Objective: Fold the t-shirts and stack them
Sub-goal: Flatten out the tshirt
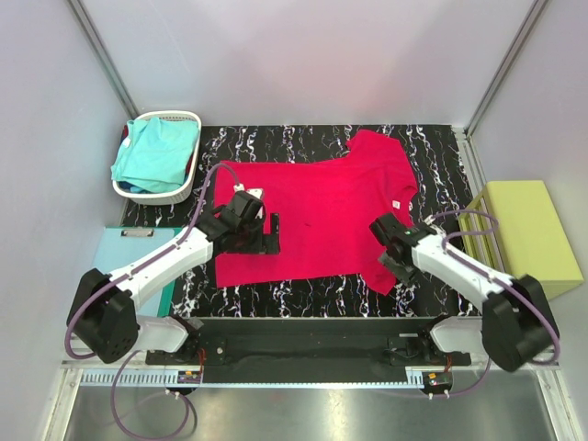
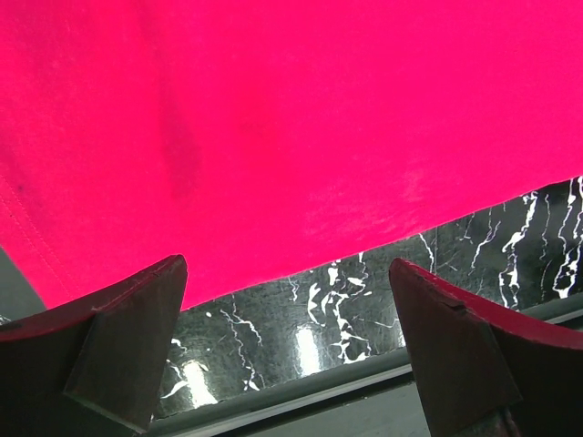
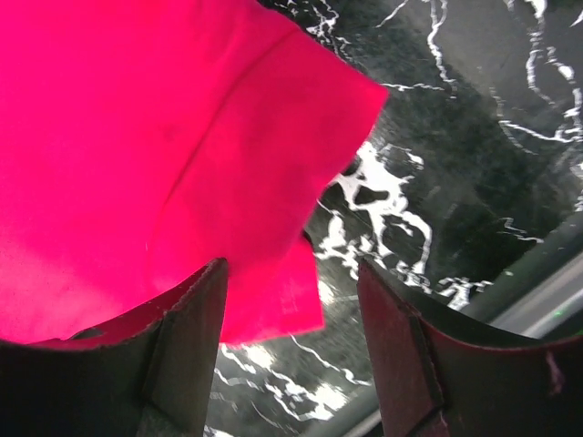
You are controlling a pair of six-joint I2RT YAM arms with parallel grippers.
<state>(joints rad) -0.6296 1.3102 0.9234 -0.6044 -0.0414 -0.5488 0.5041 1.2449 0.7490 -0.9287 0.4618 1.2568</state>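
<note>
Starting 1st fold, est.: crimson t-shirt [image 1: 322,216] flat mid-table. Left gripper [image 2: 287,346] wide, empty, at its near-left corner; right gripper [image 3: 291,337] part-open, empty, by near sleeve. Next prob.: pinch both, fold.

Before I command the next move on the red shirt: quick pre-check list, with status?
1. The red t-shirt lies spread flat on the table: ok.
2. The left gripper is open over its near edge: ok.
3. The right gripper is open at the sleeve: ok.
4. Enough sleeve cloth between the right gripper's fingers to pinch: cannot tell.
5. The turquoise t-shirt is folded: not ok, bunched in the basket.
</note>
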